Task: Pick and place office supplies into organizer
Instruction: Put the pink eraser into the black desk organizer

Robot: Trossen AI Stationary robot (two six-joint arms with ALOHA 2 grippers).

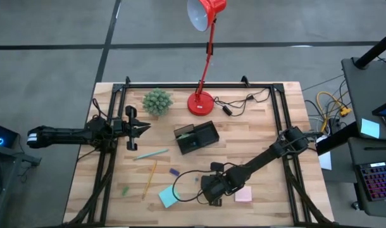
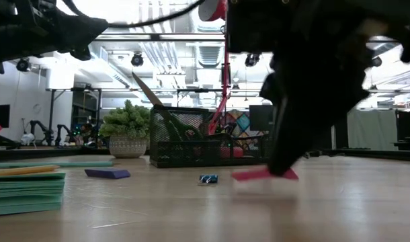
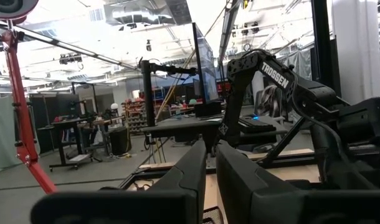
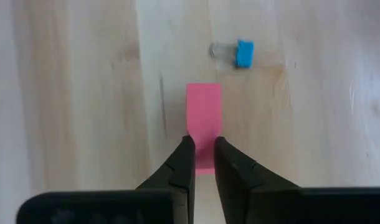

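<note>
My right gripper (image 4: 203, 142) is low over the table's near middle (image 1: 212, 188), shut on a red eraser (image 4: 203, 109). A small blue and clear item (image 4: 237, 53) lies on the wood just past the eraser. The black mesh organizer (image 1: 196, 137) stands mid-table, with scissors in it, one blade (image 2: 143, 87) sticking up. Flat on the table lie a pale green pen (image 1: 150, 154), a yellow pencil (image 1: 149, 178), a purple eraser (image 1: 174, 171), a blue sticky pad (image 1: 168, 197) and a pink sticky pad (image 1: 243, 194). My left gripper (image 1: 142, 126) waits shut, raised at the left. My right gripper pinches the red eraser by its near end (image 4: 203, 155) between the two fingers, which lie along its length. The fingers come steeply from above. The eraser sticks out past the fingertips, slightly tilted, its free end (image 2: 242, 176) at or just above the table; which, I cannot tell.
A red desk lamp (image 1: 201, 101) and a small green spiky plant (image 1: 157, 101) stand at the far side, with the lamp's cord (image 1: 240, 101) trailing right. A small green item (image 1: 124, 189) lies near the left front. A black cable (image 1: 183, 183) loops beside my right gripper.
</note>
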